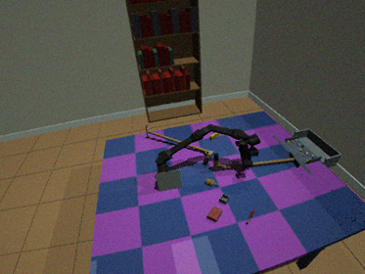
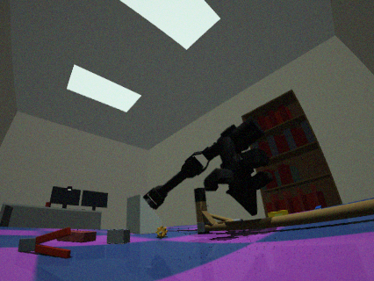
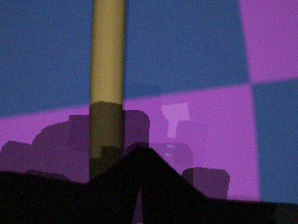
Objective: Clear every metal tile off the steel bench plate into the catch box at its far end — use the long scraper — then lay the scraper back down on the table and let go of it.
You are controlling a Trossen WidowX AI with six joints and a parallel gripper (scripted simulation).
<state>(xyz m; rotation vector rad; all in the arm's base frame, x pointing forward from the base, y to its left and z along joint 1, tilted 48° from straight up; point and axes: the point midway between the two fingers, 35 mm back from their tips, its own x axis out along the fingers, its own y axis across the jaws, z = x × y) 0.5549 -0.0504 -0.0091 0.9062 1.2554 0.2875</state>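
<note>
The long scraper has a pale wooden handle lying on the table, with an upright grip at its near end. Its far end reaches the steel bench plate, where a thin blade seems to lie across the near edge. Several small metal tiles show on the plate and toward the catch box; which ones are inside is too small to tell. My gripper is shut and empty, pointing down just above and beside the handle, which passes left of the fingertips in the wrist view.
A second wooden-handled tool lies behind the scraper. A grey panel stands by the arm's base. A yellow piece, a grey block, a red block and a red-handled tool lie toward the front.
</note>
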